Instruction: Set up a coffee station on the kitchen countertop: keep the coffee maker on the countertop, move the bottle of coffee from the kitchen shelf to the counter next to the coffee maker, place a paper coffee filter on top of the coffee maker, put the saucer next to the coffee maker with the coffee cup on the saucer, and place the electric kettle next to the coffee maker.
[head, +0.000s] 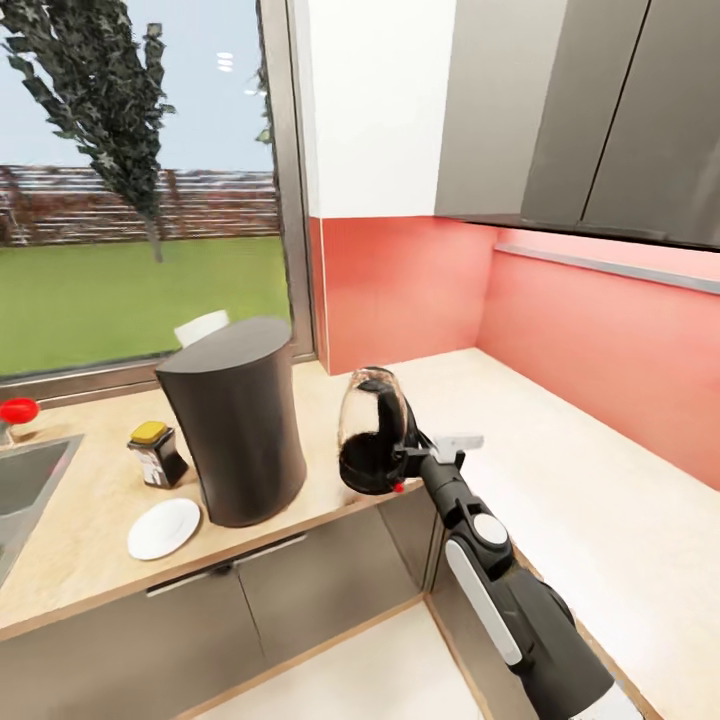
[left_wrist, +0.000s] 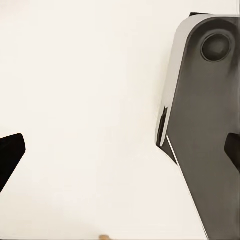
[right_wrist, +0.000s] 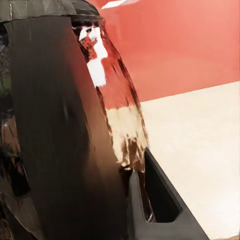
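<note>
- Head view: right hand (head: 408, 458) grips the electric kettle (head: 370, 430) by its handle side; kettle sits at the front edge of the desk (head: 90, 540), tilted a bit, just right of the coffee maker (head: 238, 425).
- Right hand looks closed on the kettle handle; in the right wrist view the dark kettle body (right_wrist: 55, 130) and glass wall sit right against one finger (right_wrist: 160, 200), so the grip reads as firm.
- Left hand: in the left wrist view two dark finger tips (left_wrist: 10, 157) sit far apart at the frame edges, nothing between them, so wide open and empty, over a pale surface beside a grey arm link (left_wrist: 205, 140).
- Other task items: bottle of coffee (head: 156, 453) left of the coffee maker, saucer (head: 164, 527) in front of it near the edge, white paper filter (head: 201, 326) poking up behind the maker's top. Coffee cup not seen here.
- Step in hand, my read: placing the kettle next to the coffee maker.
- To do it well: level the kettle before release, its base looks close to the desk edge, so push it further in toward the red wall (head: 400, 290).
- Keep a small gap from the coffee maker so the body doesn't knock it.
- Open the hand only once the base is flat; pull back along the handle direction, not sideways.
- Risk: tipping off the front edge if let go now.
</note>
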